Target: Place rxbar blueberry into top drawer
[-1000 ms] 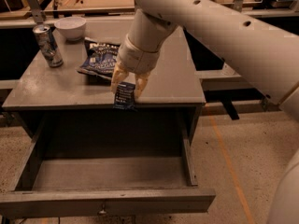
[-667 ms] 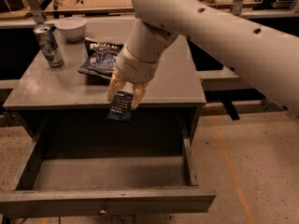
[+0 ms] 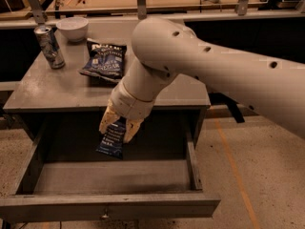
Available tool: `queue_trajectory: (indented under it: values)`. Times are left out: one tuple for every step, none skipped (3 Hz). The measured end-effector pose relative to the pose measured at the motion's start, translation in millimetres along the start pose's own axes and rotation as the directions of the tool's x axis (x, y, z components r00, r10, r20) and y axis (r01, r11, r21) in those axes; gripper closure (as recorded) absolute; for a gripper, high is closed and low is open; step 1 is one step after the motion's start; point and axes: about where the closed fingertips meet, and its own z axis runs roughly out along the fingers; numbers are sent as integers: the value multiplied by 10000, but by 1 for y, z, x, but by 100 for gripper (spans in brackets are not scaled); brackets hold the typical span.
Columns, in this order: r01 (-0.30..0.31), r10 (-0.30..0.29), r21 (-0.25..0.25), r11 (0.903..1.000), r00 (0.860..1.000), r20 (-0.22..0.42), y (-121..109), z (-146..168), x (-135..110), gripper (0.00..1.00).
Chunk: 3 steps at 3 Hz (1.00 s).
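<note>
My gripper (image 3: 116,128) is letting go of the rxbar blueberry (image 3: 111,142), a small dark navy wrapper with white text that hangs down from the fingers. It is in the air above the back part of the open top drawer (image 3: 109,205), in front of the table's front edge. The drawer is pulled fully out, its grey floor bare. My large white arm (image 3: 214,75) reaches in from the right and hides part of the tabletop.
On the grey table (image 3: 43,87) lie a crinkled blue-black chip bag (image 3: 103,60), a drink can (image 3: 49,46) at the left and a white bowl (image 3: 72,28) behind it. A wooden bench runs along the back. Speckled floor lies to the right.
My gripper has moved down and forward off the table edge with the bar, and now lets go of it over the open drawer.
</note>
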Motion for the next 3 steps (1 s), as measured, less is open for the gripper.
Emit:
queue_trajectory:
  values:
    - [305, -322, -347, 9989, 9982, -508, 12, 45, -5, 51]
    - [462, -531, -747, 9961, 9943, -930, 19, 67, 6, 28]
    - [473, -586, -1054, 9933, 9925, -1076, 23, 74, 15, 4]
